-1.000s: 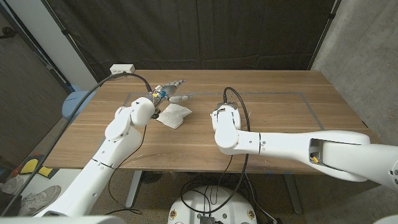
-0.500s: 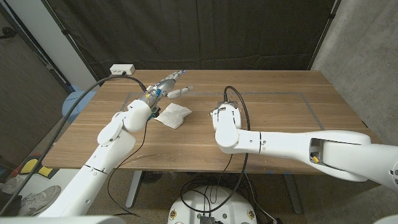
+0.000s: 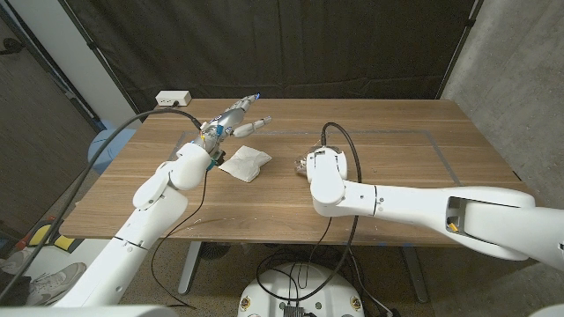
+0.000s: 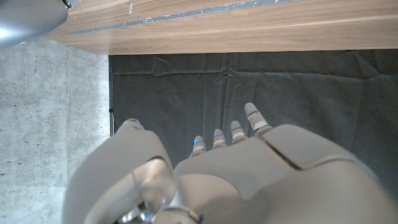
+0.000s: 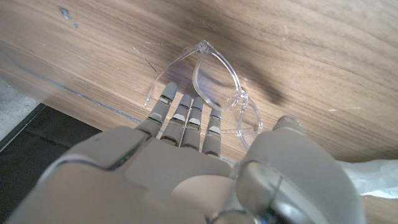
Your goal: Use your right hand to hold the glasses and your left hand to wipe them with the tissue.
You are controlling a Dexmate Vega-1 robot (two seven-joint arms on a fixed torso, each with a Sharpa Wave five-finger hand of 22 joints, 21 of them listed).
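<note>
Since 0.5 s ago the left hand [image 3: 236, 120] has lifted farther beyond the crumpled white tissue [image 3: 245, 163], fingers spread, empty. The right hand [image 5: 205, 134], fingers apart, hovers at the clear-framed glasses [image 5: 214, 93] lying on the table [image 3: 397, 167].

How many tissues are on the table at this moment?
1. The tissue lies crumpled on the wooden table, beside the left hand, which is raised above it, and apart from the glasses under the right hand. No others visible.

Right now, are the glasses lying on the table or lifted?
Lying on the table: the glasses rest on the wood beyond the right hand.
</note>
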